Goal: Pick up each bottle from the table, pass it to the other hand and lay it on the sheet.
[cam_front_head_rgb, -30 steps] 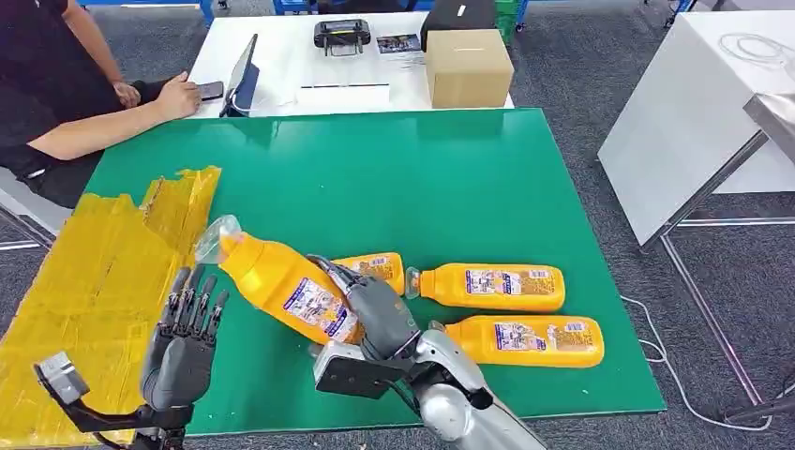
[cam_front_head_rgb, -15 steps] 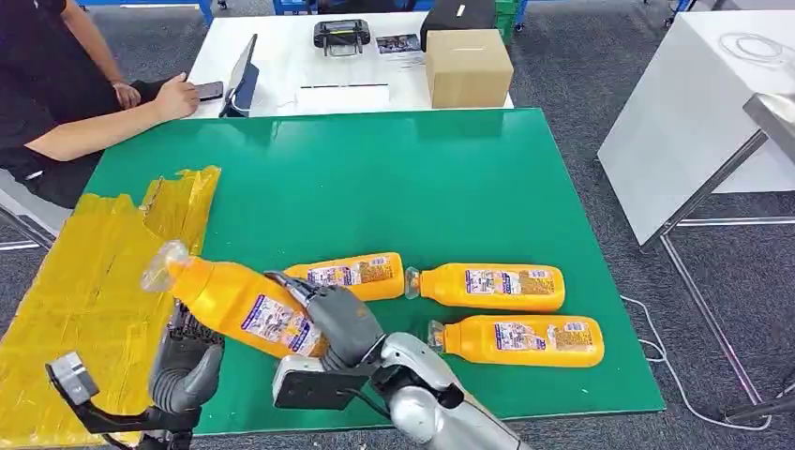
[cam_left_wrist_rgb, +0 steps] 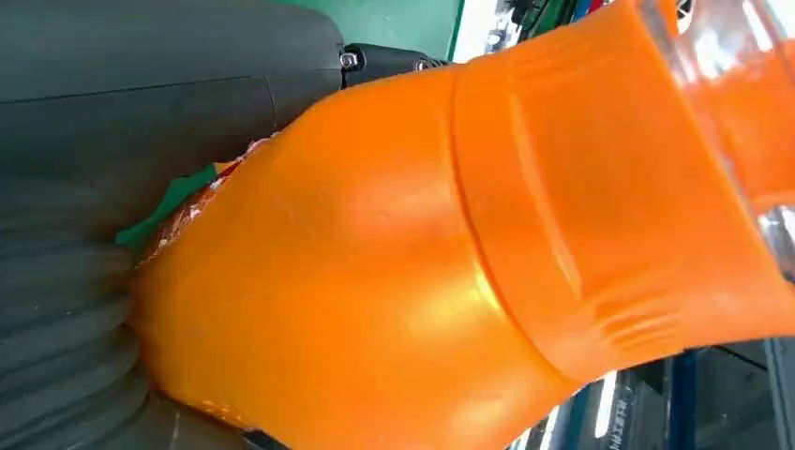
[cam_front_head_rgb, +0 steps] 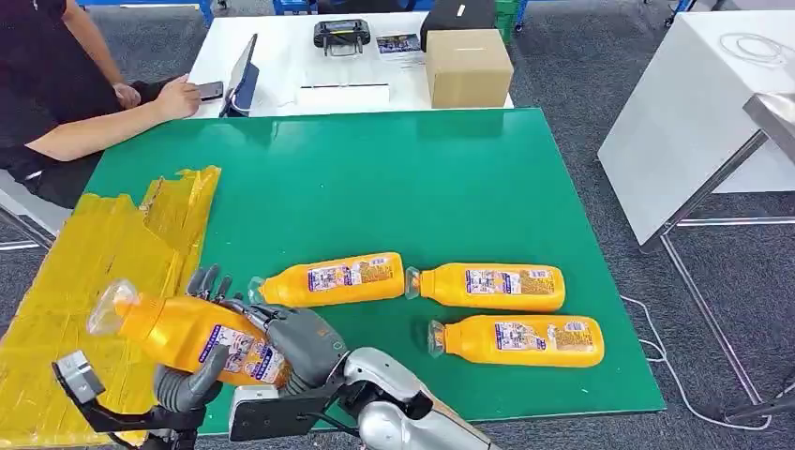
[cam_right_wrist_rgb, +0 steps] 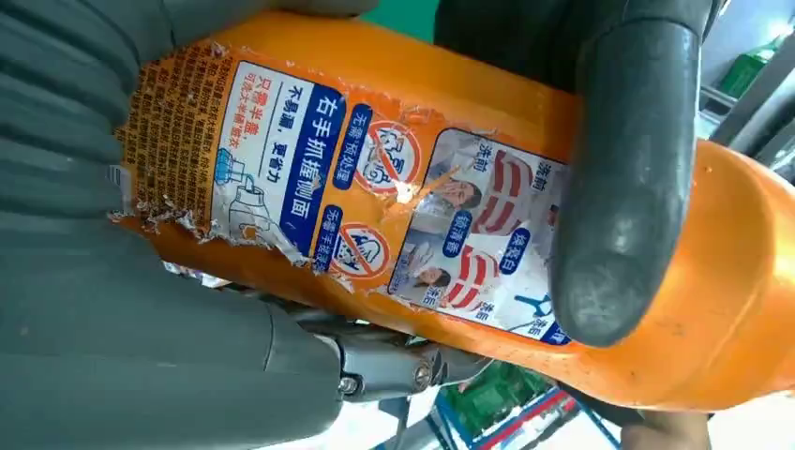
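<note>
Three bottles (cam_front_head_rgb: 492, 287) right of sheet (cam_front_head_rgb: 94, 272)

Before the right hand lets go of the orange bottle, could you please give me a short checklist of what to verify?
1. Right hand grips the orange plastic bottle around its labelled body: ok.
2. Left hand is under and around the bottle, fingers showing behind it: ok.
3. Left hand's grip is firm enough to carry the weight alone: cannot tell.
4. Crinkled yellow sheet lies beside the left hand, bare where the bottle would go: ok.
5. The three orange bottles left lying on the green table are apart from both arms: ok.
6. Seated person's hand rests on the white table, away from the handover: ok.
</note>
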{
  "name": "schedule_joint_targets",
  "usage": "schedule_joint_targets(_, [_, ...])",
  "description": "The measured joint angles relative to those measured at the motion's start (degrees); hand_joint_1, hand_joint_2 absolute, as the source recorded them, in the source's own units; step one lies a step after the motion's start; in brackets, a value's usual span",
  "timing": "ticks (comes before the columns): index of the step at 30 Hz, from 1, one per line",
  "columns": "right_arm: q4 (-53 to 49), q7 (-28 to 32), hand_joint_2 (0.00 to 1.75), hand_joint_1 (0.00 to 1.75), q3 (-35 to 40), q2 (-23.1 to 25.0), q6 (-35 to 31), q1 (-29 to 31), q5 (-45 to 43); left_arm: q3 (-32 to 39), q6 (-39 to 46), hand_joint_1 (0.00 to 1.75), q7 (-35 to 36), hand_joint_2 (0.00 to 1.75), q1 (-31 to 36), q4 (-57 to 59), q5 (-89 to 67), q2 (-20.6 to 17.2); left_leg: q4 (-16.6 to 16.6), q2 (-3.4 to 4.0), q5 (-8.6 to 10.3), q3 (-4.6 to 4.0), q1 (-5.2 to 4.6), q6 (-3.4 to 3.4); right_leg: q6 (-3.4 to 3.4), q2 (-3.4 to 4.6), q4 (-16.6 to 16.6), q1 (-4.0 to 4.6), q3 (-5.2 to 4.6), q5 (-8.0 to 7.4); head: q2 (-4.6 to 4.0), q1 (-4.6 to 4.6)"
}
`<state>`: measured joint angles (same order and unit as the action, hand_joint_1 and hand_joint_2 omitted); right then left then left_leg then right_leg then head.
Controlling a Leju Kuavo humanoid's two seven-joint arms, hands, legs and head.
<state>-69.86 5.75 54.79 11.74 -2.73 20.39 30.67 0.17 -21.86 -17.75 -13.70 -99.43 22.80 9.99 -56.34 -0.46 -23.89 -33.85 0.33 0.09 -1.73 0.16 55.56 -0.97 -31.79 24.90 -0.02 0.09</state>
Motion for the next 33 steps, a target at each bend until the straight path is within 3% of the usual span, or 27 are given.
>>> schedule_joint_targets(25, [3.9, -0.2, 1.75, 1.75, 1.7, 1.7, -1.2, 2.0, -0.5, 0.0, -0.3, 1.75, -1.4, 1.75, 0.0, 0.0, 0.3, 0.0, 0.0, 0.01, 0.0, 0.01, 0.0, 0.0, 0.0, 0.0, 0.0, 0.0, -0.02, 0.0, 0.0, 0.0])
schedule_joint_targets(26, [3.9, -0.4, 1.75, 0.1, 1.7, 1.7, -1.7, 2.0, -0.3, 0.0, -0.2, 1.75, -1.4, 1.75, 0.0, 0.0, 0.2, 0.0, 0.0, 0.01, 0.0, 0.01, 0.0, 0.0, 0.0, 0.0, 0.0, 0.0, -0.02, 0.0, 0.0, -0.02])
schedule_joint_targets(27, [3.9, -0.5, 1.75, 0.0, 1.7, 1.6, -2.1, 2.0, -0.1, 0.0, -0.2, 1.75, -1.4, 1.75, 0.0, 0.0, 0.2, 0.0, 0.0, 0.01, 0.0, 0.01, 0.0, 0.0, 0.0, 0.0, 0.0, 0.0, -0.02, 0.0, 0.0, 0.0])
schedule_joint_targets(33, [3.3, -1.5, 1.75, 0.0, 0.7, 1.4, -6.6, 1.9, 3.8, 0.0, 2.2, 1.75, -2.2, 1.75, 1.4, 0.0, -3.0, 0.0, 0.0, 0.0, 0.01, 0.01, 0.0, 0.0, 0.0, 0.0, 0.0, 0.0, -0.01, 0.0, 0.0, 0.0])
